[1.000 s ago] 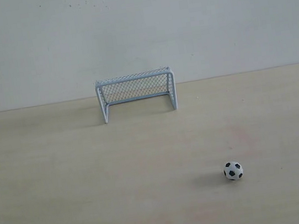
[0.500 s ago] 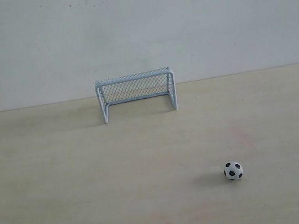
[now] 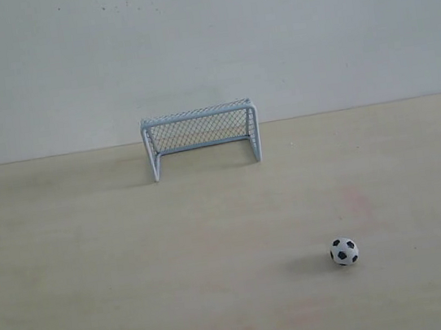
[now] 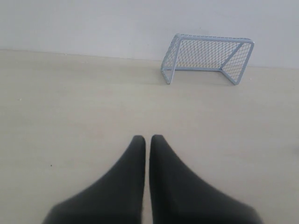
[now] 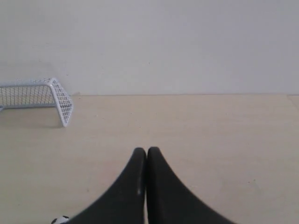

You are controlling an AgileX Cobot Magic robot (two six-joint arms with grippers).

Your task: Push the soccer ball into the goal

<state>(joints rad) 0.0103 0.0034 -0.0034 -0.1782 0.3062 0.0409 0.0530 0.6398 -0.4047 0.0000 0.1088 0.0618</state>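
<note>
Soccer ball (image 3: 344, 251) sat on the pale wooden table (image 3: 94, 257), toward the near right in the exterior view and well apart from the goal (image 3: 199, 127). The goal stood upright at the table's far edge by the white wall (image 3: 268, 35), its mouth facing the camera. Neither gripper touched the ball: the left gripper (image 4: 147, 138) and right gripper (image 5: 146, 150) each had dark jaws pressed together, clenched on nothing.
</note>
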